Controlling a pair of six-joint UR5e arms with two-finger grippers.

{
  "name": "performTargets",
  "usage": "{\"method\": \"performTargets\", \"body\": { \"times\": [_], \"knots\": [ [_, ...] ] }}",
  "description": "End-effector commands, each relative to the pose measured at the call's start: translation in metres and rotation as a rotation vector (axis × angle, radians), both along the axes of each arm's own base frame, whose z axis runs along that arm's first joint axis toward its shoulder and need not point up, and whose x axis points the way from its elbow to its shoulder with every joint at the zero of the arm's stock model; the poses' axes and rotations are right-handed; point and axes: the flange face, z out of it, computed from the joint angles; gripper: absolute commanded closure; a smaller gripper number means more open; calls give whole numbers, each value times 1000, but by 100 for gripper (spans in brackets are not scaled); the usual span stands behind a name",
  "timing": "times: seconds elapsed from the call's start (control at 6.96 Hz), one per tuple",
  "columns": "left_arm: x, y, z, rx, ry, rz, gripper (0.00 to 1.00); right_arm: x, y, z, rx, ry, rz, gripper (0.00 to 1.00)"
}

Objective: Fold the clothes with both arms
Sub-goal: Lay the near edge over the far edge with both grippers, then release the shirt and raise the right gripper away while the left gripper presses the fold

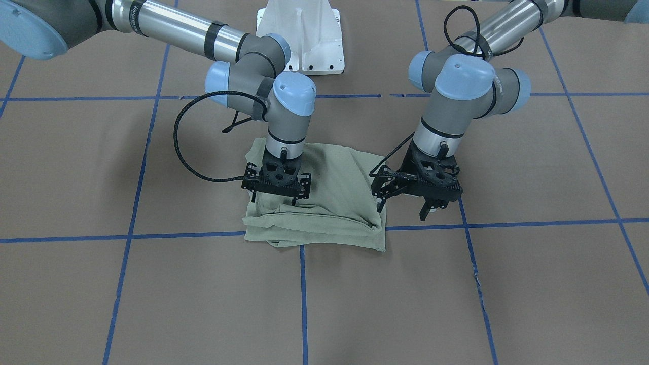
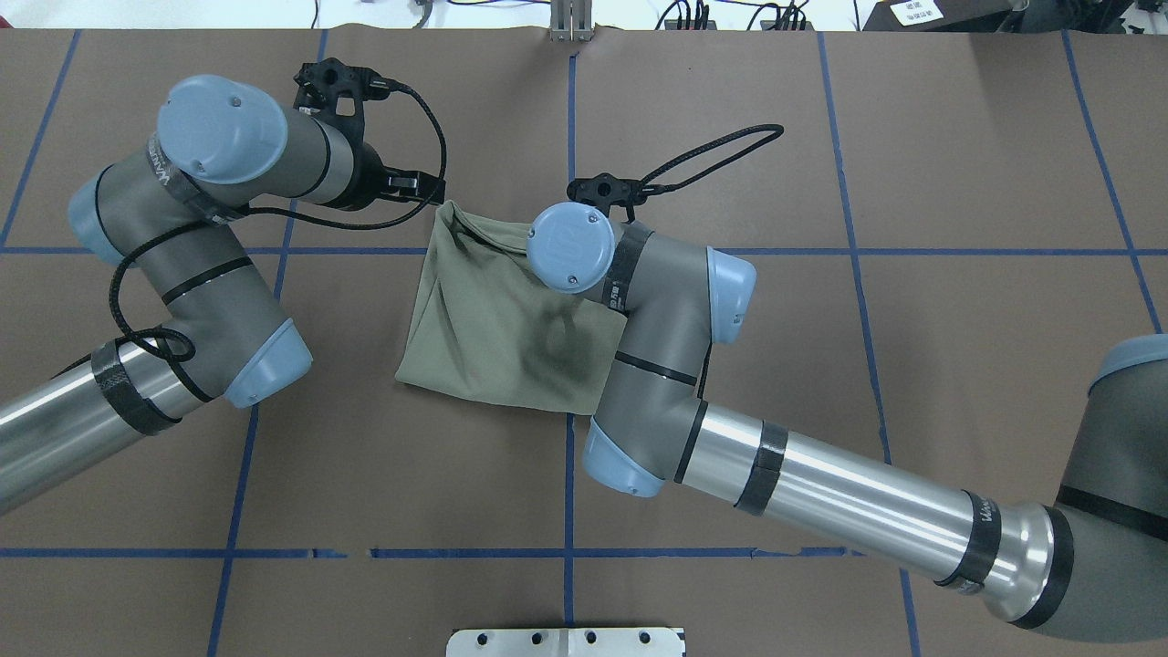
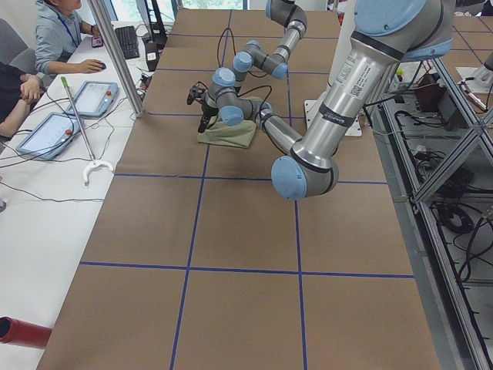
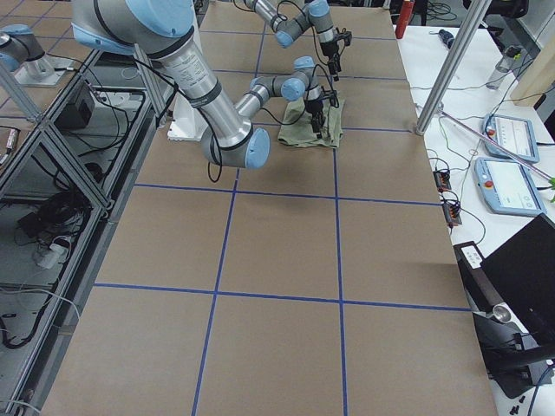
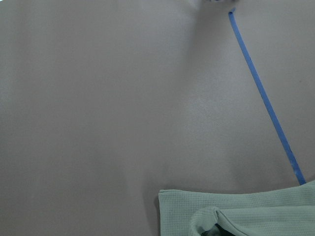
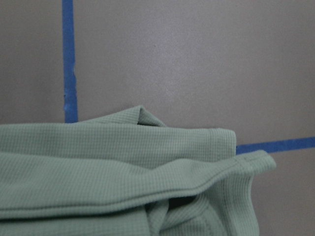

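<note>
Facing the robot, the shirt (image 1: 334,203) lies folded into a rough square mid-bench (image 1: 152,294). The left pincer (image 1: 404,207) hangs wide and empty just beside its edge; the right pincer (image 1: 274,197) looks spread too, tips at the top layer. From overhead, the right arm's wrist hides one corner. The right wrist view shows loose stacked edges near blue tape (image 6: 69,59), so pinch all layers together before the next fold. In the left side view, a person (image 3: 58,35) and tablet (image 3: 98,99) sit well apart; nothing blocks.
</note>
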Motion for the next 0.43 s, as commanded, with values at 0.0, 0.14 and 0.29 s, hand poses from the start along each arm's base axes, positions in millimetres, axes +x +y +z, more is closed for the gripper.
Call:
{"method": "performTargets", "body": {
  "times": [0.0,0.14,0.29],
  "knots": [
    [1,1,0,-1,0,1,0,37,-62,21,11,71,15,0],
    [0,0,0,-1,0,0,0,54,-92,47,-15,122,38,0],
    [0,0,1,-2,0,-1,0,77,-118,57,-20,149,50,0]
  ]
}}
